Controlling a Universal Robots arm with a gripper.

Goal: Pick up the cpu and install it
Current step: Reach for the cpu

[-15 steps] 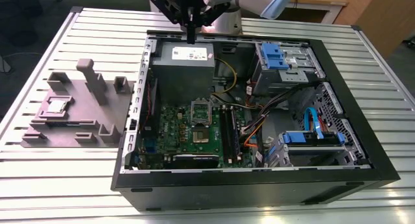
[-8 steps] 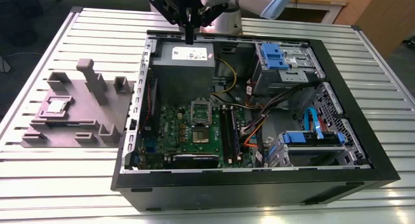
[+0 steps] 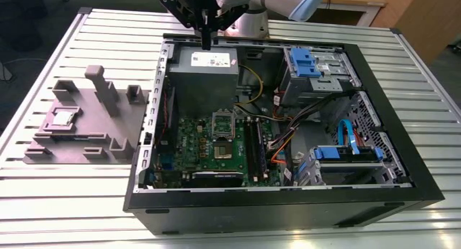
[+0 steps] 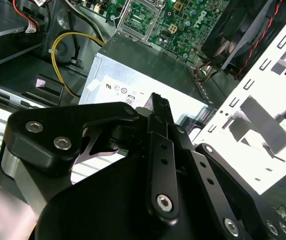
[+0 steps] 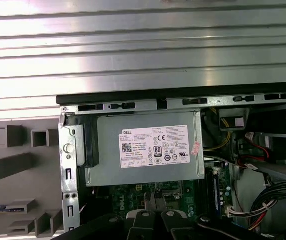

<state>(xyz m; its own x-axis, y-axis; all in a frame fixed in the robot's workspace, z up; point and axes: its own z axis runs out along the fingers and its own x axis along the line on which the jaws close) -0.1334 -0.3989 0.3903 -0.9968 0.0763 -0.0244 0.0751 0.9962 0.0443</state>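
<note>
Hovering at twelve o'clock in the exterior view, our gripper (image 3: 207, 44) hangs over the grey box (image 3: 202, 71) at the back rim of the case (image 3: 288, 216), fingers pressed together and holding nothing. The cpu (image 3: 63, 118) lies in its nest on the grey holder (image 3: 90, 131), at nine o'clock of the case, well apart from us. We judge it set there for a grasp from above; posts (image 3: 96, 79) stand near it, yet the room overhead is open.

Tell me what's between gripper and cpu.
In the exterior view, the case's side wall and the grey fixture's upright posts stand between gripper and cpu.
</note>
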